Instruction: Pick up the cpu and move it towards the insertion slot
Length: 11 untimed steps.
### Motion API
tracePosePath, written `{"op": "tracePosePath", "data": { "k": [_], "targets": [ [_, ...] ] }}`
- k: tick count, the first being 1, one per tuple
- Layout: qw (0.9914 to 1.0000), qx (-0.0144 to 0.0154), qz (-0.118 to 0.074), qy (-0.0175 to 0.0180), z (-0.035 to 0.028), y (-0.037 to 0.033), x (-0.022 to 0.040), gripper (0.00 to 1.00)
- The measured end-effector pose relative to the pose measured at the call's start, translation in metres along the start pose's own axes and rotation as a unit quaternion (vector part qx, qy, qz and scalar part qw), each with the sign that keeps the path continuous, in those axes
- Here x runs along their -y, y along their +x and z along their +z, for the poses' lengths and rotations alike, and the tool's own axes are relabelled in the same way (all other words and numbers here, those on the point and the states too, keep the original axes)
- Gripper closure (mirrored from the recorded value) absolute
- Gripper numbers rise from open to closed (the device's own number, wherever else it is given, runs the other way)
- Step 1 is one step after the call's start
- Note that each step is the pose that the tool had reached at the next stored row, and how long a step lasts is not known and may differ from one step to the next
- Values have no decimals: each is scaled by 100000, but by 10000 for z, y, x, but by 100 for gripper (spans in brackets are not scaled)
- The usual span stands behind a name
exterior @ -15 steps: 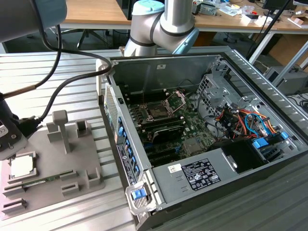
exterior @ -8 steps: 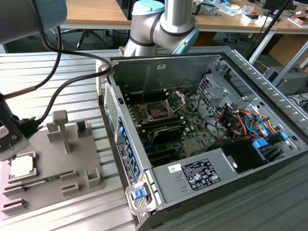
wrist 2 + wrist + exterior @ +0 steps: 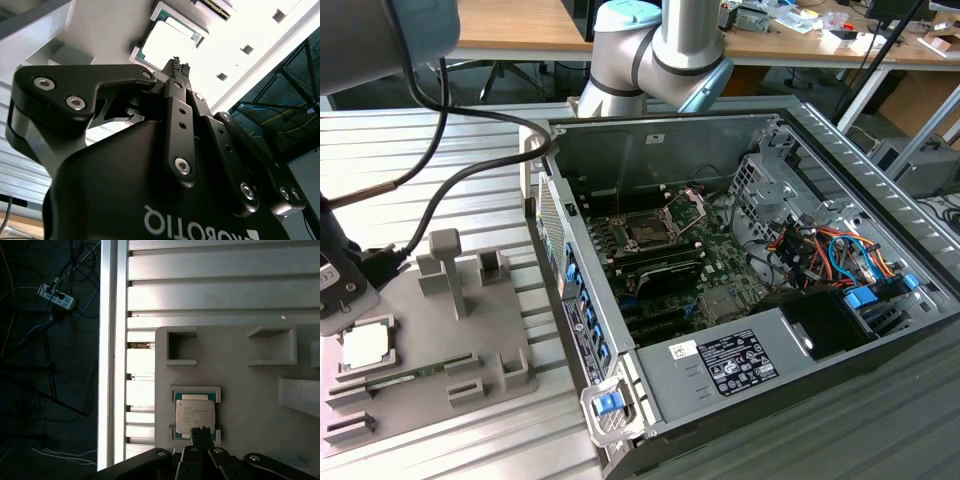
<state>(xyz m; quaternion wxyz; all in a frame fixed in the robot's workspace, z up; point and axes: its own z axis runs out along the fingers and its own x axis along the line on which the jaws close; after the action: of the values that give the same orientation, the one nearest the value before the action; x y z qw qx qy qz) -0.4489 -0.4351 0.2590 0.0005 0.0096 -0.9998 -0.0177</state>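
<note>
The cpu (image 3: 365,345) is a small square chip with a silvery top. It lies flat in a square recess of the grey plastic tray (image 3: 490,330) at the exterior view's left. Both wrist views show the cpu (image 3: 195,414) (image 3: 167,42) just beyond my fingertips. My gripper (image 3: 201,432) (image 3: 180,66) hangs over the chip's near edge, fingers together with nothing between them. Whether the tips touch the chip I cannot tell. The insertion slot (image 3: 648,232) sits on the motherboard inside the open computer case, its silver retaining plate (image 3: 686,206) hinged up.
The open computer case (image 3: 620,330) stands at the exterior view's right, with its side wall between tray and socket. A thin green memory stick (image 3: 405,377) lies in the tray beside upright grey posts (image 3: 447,265). A black cable (image 3: 470,175) trails from the arm. Desks stand behind.
</note>
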Motion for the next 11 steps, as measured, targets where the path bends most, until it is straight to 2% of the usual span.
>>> {"op": "tracePosePath", "data": {
  "k": [11],
  "targets": [
    [100000, 2, 2, -2, 31, 0, 1, 89]
  ]
}}
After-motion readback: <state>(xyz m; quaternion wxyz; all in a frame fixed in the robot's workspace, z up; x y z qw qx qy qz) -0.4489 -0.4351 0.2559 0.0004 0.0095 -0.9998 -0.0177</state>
